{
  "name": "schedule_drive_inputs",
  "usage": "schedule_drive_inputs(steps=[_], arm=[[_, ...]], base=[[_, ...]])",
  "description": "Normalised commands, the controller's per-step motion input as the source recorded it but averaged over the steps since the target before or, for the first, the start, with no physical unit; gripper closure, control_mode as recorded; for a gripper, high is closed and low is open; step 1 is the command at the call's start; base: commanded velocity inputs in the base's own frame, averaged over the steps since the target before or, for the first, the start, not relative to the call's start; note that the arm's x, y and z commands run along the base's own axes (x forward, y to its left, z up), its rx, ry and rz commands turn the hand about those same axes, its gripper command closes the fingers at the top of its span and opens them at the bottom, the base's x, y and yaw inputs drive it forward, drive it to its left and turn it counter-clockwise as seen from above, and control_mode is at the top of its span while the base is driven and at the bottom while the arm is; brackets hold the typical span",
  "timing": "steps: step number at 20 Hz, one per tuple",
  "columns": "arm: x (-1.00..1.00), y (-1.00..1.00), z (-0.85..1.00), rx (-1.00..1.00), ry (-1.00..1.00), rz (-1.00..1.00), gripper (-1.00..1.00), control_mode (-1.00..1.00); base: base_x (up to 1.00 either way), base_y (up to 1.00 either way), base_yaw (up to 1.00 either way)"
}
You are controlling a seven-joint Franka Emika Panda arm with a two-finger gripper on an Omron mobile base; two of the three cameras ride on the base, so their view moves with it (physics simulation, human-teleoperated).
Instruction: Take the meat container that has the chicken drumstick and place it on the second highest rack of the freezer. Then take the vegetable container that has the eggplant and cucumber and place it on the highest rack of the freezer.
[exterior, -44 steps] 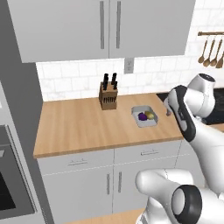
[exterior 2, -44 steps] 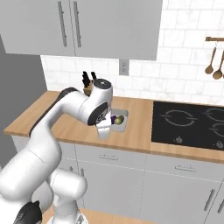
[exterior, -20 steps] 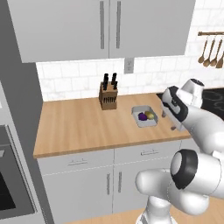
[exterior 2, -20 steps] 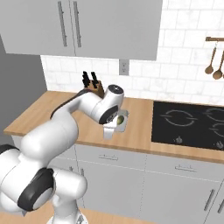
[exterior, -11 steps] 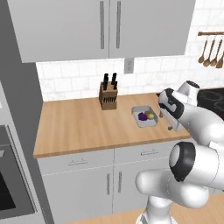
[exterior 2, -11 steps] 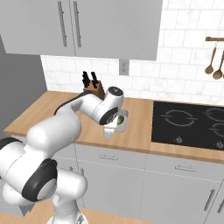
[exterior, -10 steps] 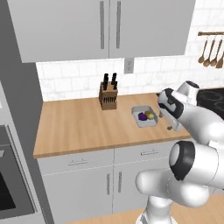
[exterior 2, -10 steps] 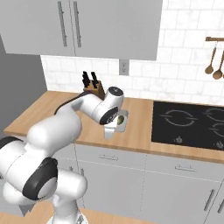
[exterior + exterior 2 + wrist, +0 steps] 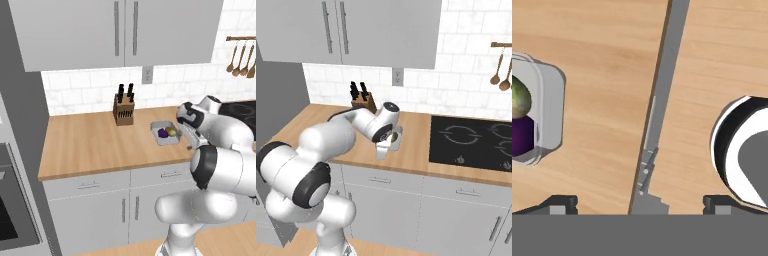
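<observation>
Wooden worktop (image 9: 95,142) below me, my claw (image 9: 639,202) spread wide and empty beside the vegetable container (image 9: 166,133); next, centre over its rim.

Rendered kitchen (domestic), knife block (image 9: 124,107); hob (image 9: 472,141); hanging spoons (image 9: 241,58)

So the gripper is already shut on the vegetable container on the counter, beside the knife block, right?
Not shut on it. The hand view shows the fingertips wide apart over bare counter, with the vegetable container off to one side, ungripped. The rest holds: in the left base view the container sits on the counter, beside the knife block.
</observation>
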Motion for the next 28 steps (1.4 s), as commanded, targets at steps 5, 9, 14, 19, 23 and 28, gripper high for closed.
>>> schedule_drive_inputs(steps=[5,9,14,19,23,28], arm=[[0.38,0.00,-0.23,0.01,0.06,0.00,-1.00,-1.00],[0.38,0.00,-0.21,0.00,0.04,0.00,-1.00,-1.00],[0.36,0.00,-0.22,0.00,0.03,0.00,-1.00,-1.00],[0.33,0.00,-0.23,0.00,0.01,0.00,-1.00,-1.00],[0.25,0.00,-0.22,0.00,0.00,0.00,-1.00,-1.00],[0.25,0.00,-0.22,0.00,0.00,0.00,-1.00,-1.00]], base=[[0.00,0.00,0.00],[0.00,0.00,0.00],[0.00,0.00,0.00],[0.00,0.00,0.00],[0.00,0.00,0.00],[0.00,0.00,0.00]])
